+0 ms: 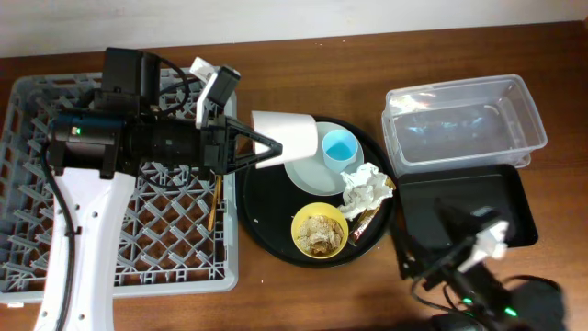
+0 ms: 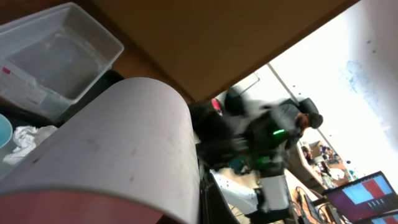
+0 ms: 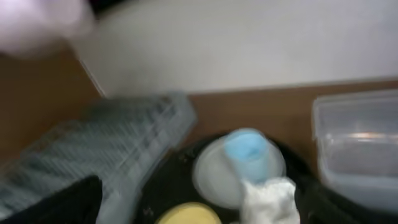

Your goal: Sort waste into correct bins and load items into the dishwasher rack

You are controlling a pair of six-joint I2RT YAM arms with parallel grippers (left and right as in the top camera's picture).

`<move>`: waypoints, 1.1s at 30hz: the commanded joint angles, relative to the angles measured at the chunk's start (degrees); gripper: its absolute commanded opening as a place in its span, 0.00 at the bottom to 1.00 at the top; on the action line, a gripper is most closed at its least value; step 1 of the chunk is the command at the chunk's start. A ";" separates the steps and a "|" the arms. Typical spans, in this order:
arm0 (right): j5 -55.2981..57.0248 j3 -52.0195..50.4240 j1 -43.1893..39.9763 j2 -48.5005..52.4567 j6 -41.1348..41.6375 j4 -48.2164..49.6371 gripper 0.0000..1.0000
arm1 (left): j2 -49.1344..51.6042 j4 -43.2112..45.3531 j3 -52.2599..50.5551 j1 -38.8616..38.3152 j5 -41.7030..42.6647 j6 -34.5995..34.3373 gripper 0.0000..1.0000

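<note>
My left gripper (image 1: 265, 147) is shut on the small white cup (image 1: 292, 133), holding it on its side above the left edge of the round black tray (image 1: 266, 216). The cup fills the lower left of the left wrist view (image 2: 118, 149). The blue cup (image 1: 340, 147) stands on the pale plate (image 1: 308, 173). The white napkin (image 1: 366, 188), brown wrapper (image 1: 368, 221) and yellow bowl (image 1: 319, 230) holding rice scraps lie on the same tray. Chopsticks (image 1: 216, 198) lie in the grey rack (image 1: 28, 184). My right gripper (image 1: 478, 248) sits over the black rectangular tray (image 1: 514, 207); its jaws are unclear.
The clear tub (image 1: 464, 119) stands at the back right, behind the black rectangular tray. The right wrist view is blurred and shows the blue cup (image 3: 247, 149), napkin (image 3: 267, 199), rack (image 3: 124, 137) and tub (image 3: 360, 143).
</note>
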 commanded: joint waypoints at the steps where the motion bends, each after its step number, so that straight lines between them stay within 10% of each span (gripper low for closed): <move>1: -9.07 21.05 0.24 16.50 -1.66 -13.57 0.99 | -0.74 0.02 0.61 0.26 4.79 1.14 0.00; 8: -33.03 35.34 0.24 37.57 -6.38 -9.53 0.87 | -0.74 -1.66 0.61 0.17 7.61 1.16 0.00; 16: -60.15 35.34 0.24 53.70 -12.26 4.76 0.96 | -0.76 -1.66 0.61 -6.12 8.59 1.14 0.00; 33: -51.12 35.32 7.06 57.99 -12.24 15.10 0.82 | -0.76 -2.10 0.61 -8.00 9.03 1.16 0.00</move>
